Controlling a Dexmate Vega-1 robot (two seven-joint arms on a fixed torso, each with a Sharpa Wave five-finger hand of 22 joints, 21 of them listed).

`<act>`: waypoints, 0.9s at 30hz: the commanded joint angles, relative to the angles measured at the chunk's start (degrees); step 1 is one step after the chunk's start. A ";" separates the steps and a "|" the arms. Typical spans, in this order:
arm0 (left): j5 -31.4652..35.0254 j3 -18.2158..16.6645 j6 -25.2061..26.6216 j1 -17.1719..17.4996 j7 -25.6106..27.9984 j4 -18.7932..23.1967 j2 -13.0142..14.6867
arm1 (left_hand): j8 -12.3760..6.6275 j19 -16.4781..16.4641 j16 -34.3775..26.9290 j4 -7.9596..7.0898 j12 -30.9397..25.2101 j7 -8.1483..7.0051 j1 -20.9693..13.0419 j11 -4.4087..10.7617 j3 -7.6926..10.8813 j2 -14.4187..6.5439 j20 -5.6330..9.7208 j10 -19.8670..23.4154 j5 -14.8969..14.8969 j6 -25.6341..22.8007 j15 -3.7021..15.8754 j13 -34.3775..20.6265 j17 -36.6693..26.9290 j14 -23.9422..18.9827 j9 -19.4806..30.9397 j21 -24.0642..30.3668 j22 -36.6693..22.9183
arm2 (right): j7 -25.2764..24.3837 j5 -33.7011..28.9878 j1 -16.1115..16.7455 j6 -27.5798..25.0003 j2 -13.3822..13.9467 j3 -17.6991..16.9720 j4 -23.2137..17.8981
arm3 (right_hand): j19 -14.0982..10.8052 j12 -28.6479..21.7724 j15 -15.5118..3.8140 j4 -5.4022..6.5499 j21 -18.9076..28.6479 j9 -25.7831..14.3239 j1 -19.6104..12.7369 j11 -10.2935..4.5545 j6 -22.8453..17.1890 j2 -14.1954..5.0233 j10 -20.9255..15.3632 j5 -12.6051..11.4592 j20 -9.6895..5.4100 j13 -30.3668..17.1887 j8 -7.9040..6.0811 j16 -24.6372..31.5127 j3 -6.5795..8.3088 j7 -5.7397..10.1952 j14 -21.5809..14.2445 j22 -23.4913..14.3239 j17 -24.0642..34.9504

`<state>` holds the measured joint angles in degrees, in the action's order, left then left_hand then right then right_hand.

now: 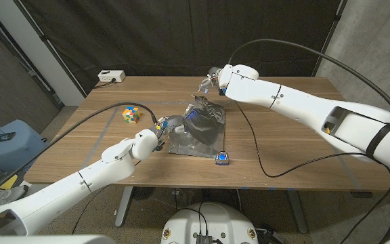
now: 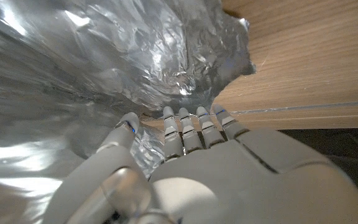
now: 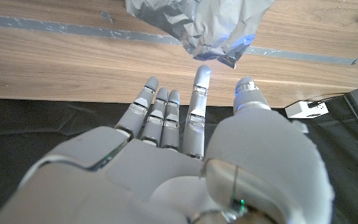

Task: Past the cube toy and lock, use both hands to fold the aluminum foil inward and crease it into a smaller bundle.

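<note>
Crumpled silver aluminium foil sheet cut off by left wrist view's edges; foil under left hand's fingers hidden. Left hand in head view partly hidden among foil folds; grip unclear. Right hand small, fingers blurred against foil's far corner; contact uncertain. Small blue-and-silver lock too small for detail.

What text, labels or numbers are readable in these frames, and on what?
None can be read.
Cube toy: coloured stickers, no lettering.
Lock: too small to tell any marking.
White box at the table's far edge: nothing legible.
Blue bin beside the table: dark label, too blurred to read.
Foil: plain.
</note>
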<state>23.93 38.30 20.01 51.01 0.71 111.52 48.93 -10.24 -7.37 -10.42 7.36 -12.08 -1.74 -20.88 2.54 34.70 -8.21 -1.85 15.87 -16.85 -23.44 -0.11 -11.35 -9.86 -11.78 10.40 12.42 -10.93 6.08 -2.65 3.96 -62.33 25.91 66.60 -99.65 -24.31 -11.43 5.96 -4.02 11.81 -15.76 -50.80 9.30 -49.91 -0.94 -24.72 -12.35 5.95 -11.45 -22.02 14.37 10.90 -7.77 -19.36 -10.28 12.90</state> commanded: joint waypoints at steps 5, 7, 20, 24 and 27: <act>-1.87 -3.57 3.57 3.86 3.14 4.38 2.21 | -0.42 -0.06 0.00 0.23 -0.08 0.51 -0.07 -0.52 0.55 -0.11 -0.02 0.45 0.20 -0.13 -0.39 -0.06 -0.01 -0.04 0.13 0.37 0.00 | -0.81 1.64 0.45 -0.71 1.25 -0.83 -1.75 | 0.03 0.01 0.60 0.06 -0.14 -0.18 0.55 0.56 0.45 -0.24 -0.01 -0.21 0.17 -0.13 0.18 -0.19 -0.15 -0.09 -0.13 -0.08 0.23; -2.37 -4.27 4.30 4.61 3.40 5.30 2.74 | -0.43 -0.08 -0.02 0.26 -0.06 0.52 -0.07 -0.52 0.54 -0.07 0.01 0.41 0.20 -0.17 -0.40 -0.06 -0.01 -0.08 0.13 0.38 0.00 | -0.93 1.97 0.64 -0.56 1.32 -1.16 -1.78 | 0.05 -0.02 0.60 0.04 -0.15 -0.19 0.57 0.58 0.48 -0.27 -0.03 -0.24 0.20 -0.13 0.21 -0.20 -0.17 -0.13 -0.13 -0.08 0.22; -3.15 -6.69 7.20 7.40 5.55 8.52 5.47 | -0.47 -0.21 -0.03 0.40 -0.11 0.58 -0.09 -0.45 0.61 0.05 -0.06 0.52 0.23 -0.24 -0.44 -0.08 -0.02 -0.16 0.14 0.41 0.00 | -5.09 2.48 4.60 1.02 1.38 -3.12 -2.25 | 0.79 -0.11 0.09 1.26 -0.23 0.76 2.94 0.05 4.87 -2.83 0.71 -0.13 -0.17 -0.20 3.29 -0.48 -0.49 -0.48 0.60 -0.12 0.61; -3.32 -6.95 7.63 7.68 5.57 9.13 6.00 | -0.48 -0.20 -0.04 0.42 -0.10 0.58 -0.10 -0.36 0.63 0.05 -0.06 0.49 0.23 -0.26 -0.43 -0.09 -0.02 -0.19 0.14 0.40 0.00 | -8.04 1.90 7.29 1.49 0.75 -3.65 -1.73 | 1.94 -0.20 -1.39 6.06 -0.28 1.97 10.26 -1.54 5.86 -7.71 1.62 1.02 -1.87 -0.37 5.40 -0.45 -1.47 0.62 1.12 -0.23 1.46; -3.36 -7.17 7.53 7.97 5.75 9.56 6.57 | -0.47 -0.18 -0.03 0.44 -0.09 0.55 -0.11 -0.41 0.65 0.05 -0.05 0.46 0.23 -0.25 -0.42 -0.09 -0.03 -0.17 0.14 0.39 0.00 | -9.53 1.82 8.88 1.90 0.53 -4.27 -1.32 | 2.68 -0.21 -2.27 7.63 -0.34 2.36 12.68 -2.22 6.40 -8.91 2.04 1.14 -3.03 -0.42 6.22 -0.59 -1.72 1.00 1.75 -0.25 1.81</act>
<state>21.03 32.32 26.56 57.58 5.59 119.10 53.74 -10.24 -7.37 -10.42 7.59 -12.08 -1.74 -20.88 2.25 34.94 -8.21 -1.84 16.17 -16.85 -23.44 -0.11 -11.33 -9.86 -11.77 10.40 12.42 -10.93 1.62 -0.45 7.89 -61.91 27.13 63.96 -101.62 -21.67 -11.43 4.33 2.44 11.81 -13.58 -39.83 7.70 -44.06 -8.91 -22.55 -11.43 3.62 -11.64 -16.28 13.97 9.25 -6.84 -17.57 -10.27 14.35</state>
